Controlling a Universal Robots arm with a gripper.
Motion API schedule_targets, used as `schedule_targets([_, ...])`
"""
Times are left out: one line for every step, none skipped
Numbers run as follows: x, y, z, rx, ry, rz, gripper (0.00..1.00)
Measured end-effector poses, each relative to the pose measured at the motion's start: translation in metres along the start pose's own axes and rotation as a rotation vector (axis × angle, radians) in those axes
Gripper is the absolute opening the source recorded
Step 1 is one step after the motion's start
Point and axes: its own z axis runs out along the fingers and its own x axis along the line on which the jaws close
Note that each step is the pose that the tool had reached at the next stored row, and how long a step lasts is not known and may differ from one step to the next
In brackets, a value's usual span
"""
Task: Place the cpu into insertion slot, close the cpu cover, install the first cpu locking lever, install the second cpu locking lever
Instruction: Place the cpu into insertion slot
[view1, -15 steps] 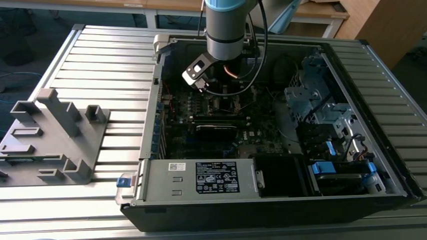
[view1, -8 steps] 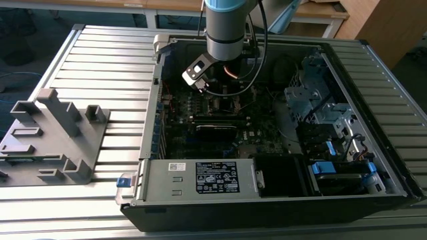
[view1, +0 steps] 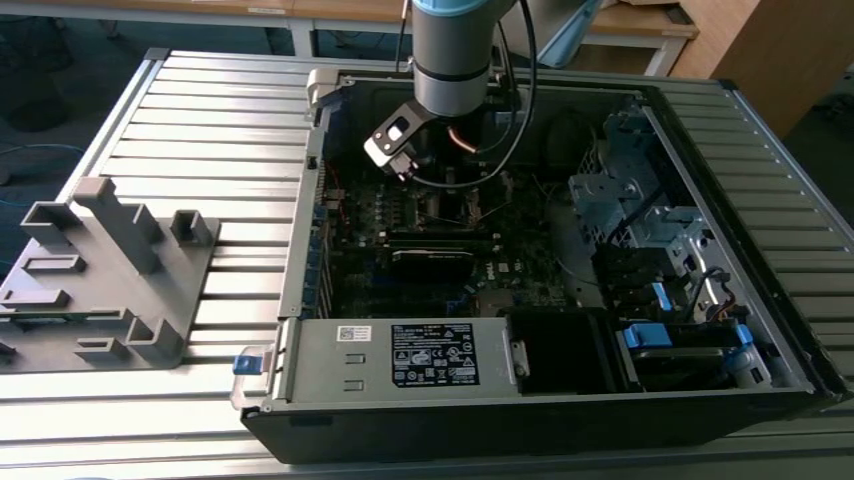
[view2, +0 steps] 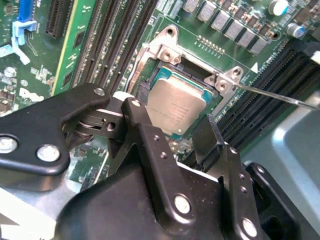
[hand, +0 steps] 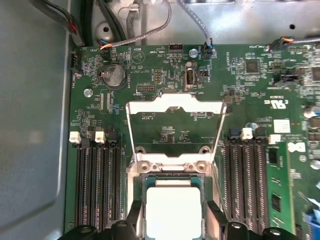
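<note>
- Right at the gripper (view2: 176, 109): the fingers (view2: 150, 142) sit chip-width apart, open around the cpu (hand: 172, 209) at two opposite edges. So the chip is dead centre, no offset either way.
- Just under it: the cpu looks level and squared up with the slot (hand: 170, 165), down in it or as good as. Can't tell if it's fully seated.
- Just past the chip: the cover (hand: 175, 102) is swung open away from the gripper, hinged at the slot's far rim. Nothing over the cpu yet.
- Off one corner of the slot: a thin wire lever (view2: 280, 97) pokes out free, I'd say unlatched.
- Either side: memory slots (hand: 97, 185) run parallel to the edges beside the fingers.
- Further out, exterior view: the arm (view1: 454, 60) drops in at 12 o'clock of the case (view1: 287, 295), power supply (view1: 400, 355) at 6, grey fixture (view1: 107, 280) out at 9.
</note>
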Motion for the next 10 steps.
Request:
schedule_targets([0.0000, 0.0002, -0.0021, 0.0001, -0.0001, 0.000, 0.61])
schedule_targets([0.0001, 0.0004, -0.0043, 0.0001, -0.0001, 0.000, 0.61])
schedule_targets([0.0001, 0.0006, -0.0064, -0.0001, 0.0001, 0.000, 0.61])
schedule_targets([0.0001, 0.0007, -0.0088, 0.0001, -0.0002, 0.000, 0.61])
schedule_targets([0.0002, 0.0009, -0.0105, 0.0001, -0.0001, 0.000, 0.61])
schedule_targets([0.0002, 0.0010, -0.0116, 0.0001, -0.0001, 0.000, 0.61])
schedule_targets([0.0002, 0.0010, -0.0117, 0.0000, 0.0000, 0.000, 0.61])
schedule_targets([0.0002, 0.0010, -0.0117, 0.0000, 0.0001, 0.000, 0.61])
schedule_targets([0.0002, 0.0010, -0.0116, -0.0001, 0.0002, 0.000, 0.61])
schedule_targets([0.0002, 0.0010, -0.0117, -0.0001, 0.0002, 0.000, 0.61])
